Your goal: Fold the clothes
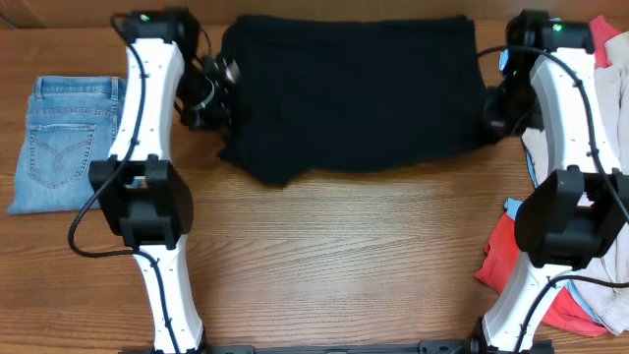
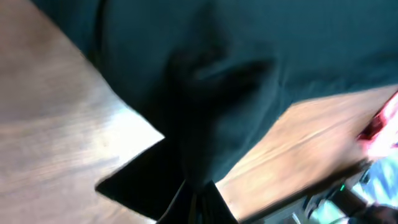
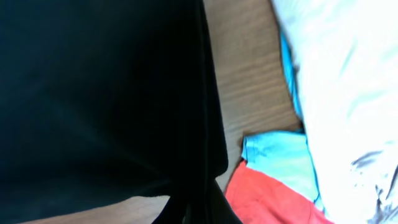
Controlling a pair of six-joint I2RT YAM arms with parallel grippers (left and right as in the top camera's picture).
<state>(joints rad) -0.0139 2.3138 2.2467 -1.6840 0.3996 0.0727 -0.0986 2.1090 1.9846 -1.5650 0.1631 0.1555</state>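
Note:
A large black T-shirt [image 1: 354,93] is held up over the far middle of the table. My left gripper [image 1: 208,98] is at its left edge and is shut on the black cloth [image 2: 211,124], which runs into the jaws [image 2: 199,205]. My right gripper [image 1: 494,108] is at its right edge and is shut on the black cloth [image 3: 99,93], pinched at the jaws [image 3: 196,208]. No white label shows.
Folded blue jeans [image 1: 61,143] lie at the far left. A pile of loose clothes sits at the right edge: coral [image 1: 501,261], light blue [image 3: 280,162] and cream [image 3: 348,81] garments. Bare wooden table [image 1: 344,265] fills the front middle.

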